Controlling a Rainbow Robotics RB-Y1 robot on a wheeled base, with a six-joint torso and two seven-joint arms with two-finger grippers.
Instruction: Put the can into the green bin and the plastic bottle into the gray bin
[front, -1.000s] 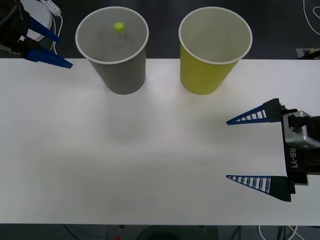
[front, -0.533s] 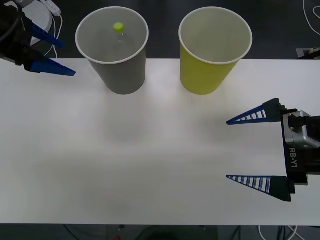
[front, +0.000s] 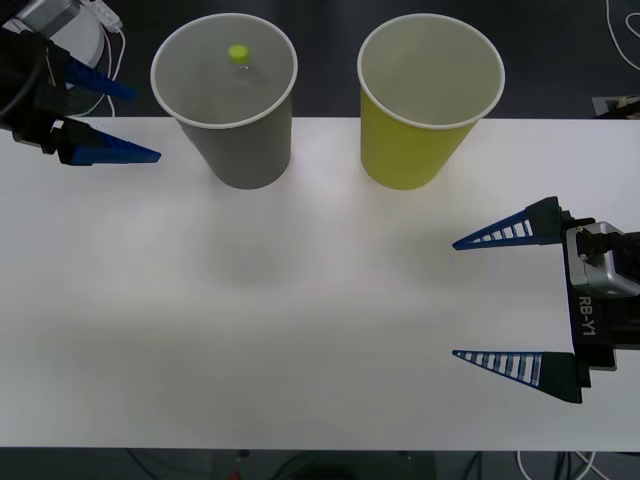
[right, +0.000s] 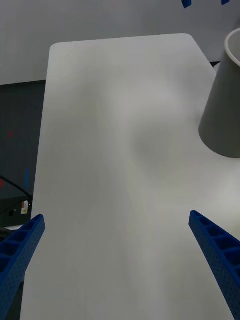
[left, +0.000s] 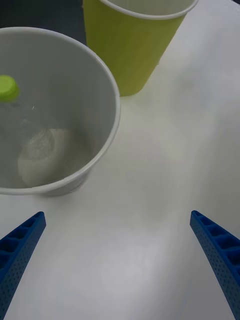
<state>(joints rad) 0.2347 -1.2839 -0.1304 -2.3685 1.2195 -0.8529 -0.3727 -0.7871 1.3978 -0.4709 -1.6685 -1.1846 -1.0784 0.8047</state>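
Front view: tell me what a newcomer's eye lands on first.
Two big cups stand at the table's far edge, the gray bin left of the green bin. The plastic bottle sits inside the gray one. The left gripper hangs open left of the gray bin, the right gripper open at the table's right.

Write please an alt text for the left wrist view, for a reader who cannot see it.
The plastic bottle with its lime-green cap leans inside the gray bin, which stands on the white table. The green bin stands just beyond it, apart. The left tool is open, its blue fingertips over the bare table near the gray bin.
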